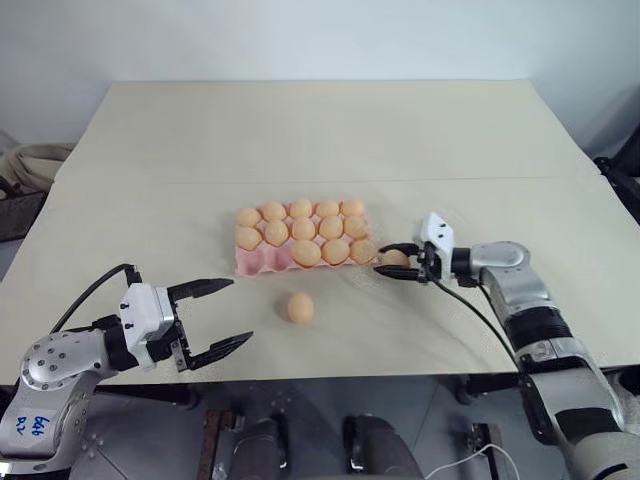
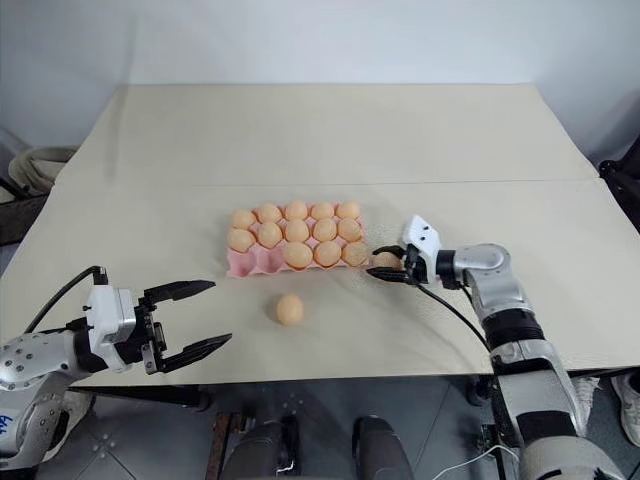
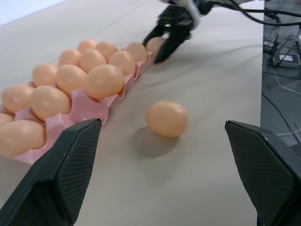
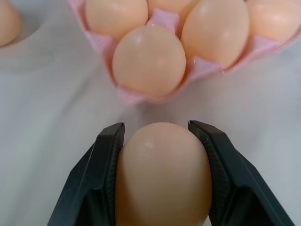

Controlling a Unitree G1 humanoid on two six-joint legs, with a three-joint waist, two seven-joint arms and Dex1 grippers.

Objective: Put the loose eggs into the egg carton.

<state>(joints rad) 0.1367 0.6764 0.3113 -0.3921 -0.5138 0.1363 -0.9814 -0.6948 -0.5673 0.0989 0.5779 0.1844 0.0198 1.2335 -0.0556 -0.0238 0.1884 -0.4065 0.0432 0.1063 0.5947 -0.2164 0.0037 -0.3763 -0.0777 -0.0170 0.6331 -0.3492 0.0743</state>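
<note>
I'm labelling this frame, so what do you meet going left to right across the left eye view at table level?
Left gripper, open → loose egg on the table → egg carton → egg in the right gripper → right gripper, shut on that egg.

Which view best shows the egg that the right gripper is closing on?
The right wrist view: the egg sits large between both fingers. Both eye views show it small beside the egg carton; the left wrist view shows it partly hidden.

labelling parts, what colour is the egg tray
Pink egg tray; clearest in the left wrist view.
</note>
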